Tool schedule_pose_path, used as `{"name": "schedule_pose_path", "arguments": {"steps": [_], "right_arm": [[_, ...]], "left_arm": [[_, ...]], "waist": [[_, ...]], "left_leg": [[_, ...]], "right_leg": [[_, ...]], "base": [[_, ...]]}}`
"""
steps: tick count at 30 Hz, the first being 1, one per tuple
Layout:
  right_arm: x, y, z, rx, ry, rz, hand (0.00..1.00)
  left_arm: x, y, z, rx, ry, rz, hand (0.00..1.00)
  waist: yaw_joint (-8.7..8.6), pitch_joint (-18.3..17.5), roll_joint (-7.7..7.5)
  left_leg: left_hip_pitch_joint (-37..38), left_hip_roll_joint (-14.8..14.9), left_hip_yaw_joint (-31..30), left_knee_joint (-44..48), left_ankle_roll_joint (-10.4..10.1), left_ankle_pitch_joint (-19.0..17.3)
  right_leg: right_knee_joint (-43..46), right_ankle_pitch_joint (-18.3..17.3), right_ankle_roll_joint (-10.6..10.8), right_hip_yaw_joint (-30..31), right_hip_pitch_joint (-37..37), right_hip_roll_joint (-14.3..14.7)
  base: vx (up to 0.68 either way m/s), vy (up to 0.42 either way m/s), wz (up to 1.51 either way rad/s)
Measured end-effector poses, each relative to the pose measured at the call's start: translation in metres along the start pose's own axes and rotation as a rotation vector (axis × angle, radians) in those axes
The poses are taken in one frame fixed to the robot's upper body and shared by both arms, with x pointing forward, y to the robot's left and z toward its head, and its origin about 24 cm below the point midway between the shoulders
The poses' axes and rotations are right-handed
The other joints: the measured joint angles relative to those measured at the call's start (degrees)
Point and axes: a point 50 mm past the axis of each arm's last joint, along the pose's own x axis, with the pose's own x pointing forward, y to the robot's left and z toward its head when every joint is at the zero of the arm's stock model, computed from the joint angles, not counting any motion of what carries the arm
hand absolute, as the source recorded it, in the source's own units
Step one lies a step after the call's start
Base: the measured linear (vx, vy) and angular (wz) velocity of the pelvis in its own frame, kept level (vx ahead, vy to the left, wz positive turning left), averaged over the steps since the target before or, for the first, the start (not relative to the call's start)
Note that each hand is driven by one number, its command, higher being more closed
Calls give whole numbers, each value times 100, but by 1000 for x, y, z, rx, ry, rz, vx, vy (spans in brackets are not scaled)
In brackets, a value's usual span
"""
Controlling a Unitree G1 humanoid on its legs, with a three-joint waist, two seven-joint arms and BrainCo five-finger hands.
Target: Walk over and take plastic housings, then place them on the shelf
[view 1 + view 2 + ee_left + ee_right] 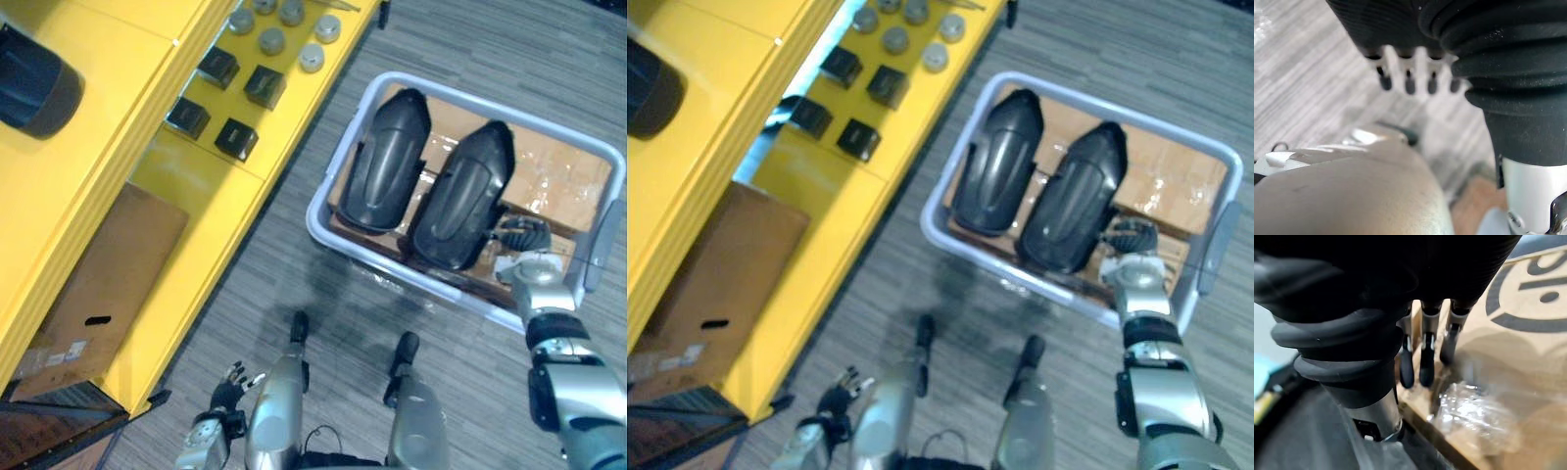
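- The right hand (519, 238) is down inside the basket (318, 227). Its fingers (1426, 367) hang straight and loose over the cardboard liner (549, 176), holding nothing.
- The bit that matters for the grab, imo: the closer housing (460, 196) lies just beside that hand, on the robot's-left side of it, with its near end about level with the hand. Can't tell if they actually touch.
- Its long axis runs away from the robot, roughly the way the forearm points. So the hand sits by one end of it, not across the middle.
- The second housing (385, 162) lies parallel to the first, beyond it on the same side.
- The left hand (225, 397) hangs low with straight fingers (1409, 83), empty and well apart from the basket. The right hand is nearer by a mile.
- The shelf (196, 166) is off on the left hand's side, well apart from the right hand.
- Counts:
  - two housings in one basket
  - four small black boxes (265, 86) on the shelf
  - six grey round caps (271, 41) on the shelf
  - one cardboard box (108, 284) lower down
  - one dark rounded thing (34, 83) on the top level, maybe another housing, can't tell
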Motion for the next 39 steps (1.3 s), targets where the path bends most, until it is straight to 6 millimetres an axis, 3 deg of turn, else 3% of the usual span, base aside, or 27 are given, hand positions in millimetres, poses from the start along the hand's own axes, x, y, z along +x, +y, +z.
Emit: {"name": "schedule_pose_path", "arguments": {"steps": [5, 12, 20, 24, 31, 33, 37, 39], "right_arm": [[2, -8, -13, -117, 123, -32, 100], [2, -9, -16, -146, 173, -82, 100], [-1, -9, -19, -213, 12, -131, 100], [-9, -9, -24, -247, -64, -132, 100], [-36, 9, -33, -288, -234, -96, 100], [-42, 12, -37, -283, -245, -90, 100], [-48, 12, -29, -287, -302, -129, 100], [-50, 12, -20, -295, -352, -153, 100]], "left_arm": [[0, -6, -4, 18, 21, -19, 0], [0, -8, -5, 15, 21, -26, 0], [-1, -12, 5, -33, -38, -24, 0], [-3, -12, 11, -55, -75, 41, 0], [-6, 28, 50, 55, -191, 460, 0], [-5, 34, 68, 67, -241, 521, 0], [-8, 31, 97, 100, -364, 524, 0], [-11, 19, 116, 87, -450, 470, 0]], "waist": [[124, -90, 170], [126, -137, 243], [110, -135, 240], [-36, -112, 199], [-362, -64, -185], [-371, -107, -303], [-439, -130, -372], [-438, -137, -386]], "left_leg": [[11, -8, -166, -195, -31, 184], [23, -3, -224, -201, -41, 208], [223, 16, -182, -468, 10, 321], [502, 48, -101, -734, -28, 427], [996, 184, 327, -999, -45, 418], [1096, 210, 457, -1006, -58, 406], [1228, 248, 531, -963, -87, 294], [1290, 249, 655, -956, -64, 258]], "right_leg": [[180, -141, -26, -176, -47, -48], [282, -159, -13, -245, -18, -64], [181, -176, 8, -244, 87, -72], [17, -131, 64, -207, 263, -31], [-287, 16, 73, 63, 559, 131], [-306, 21, 66, 182, 579, 164], [-366, 30, 52, 253, 688, 232], [-409, 41, 63, 360, 690, 242]], "base": [[-1, -25, 18], [10, -17, 6], [-15, -7, 1], [42, -17, -11], [97, -25, -25], [49, -12, -26], [-1, -8, -17], [-35, 3, -21]]}}
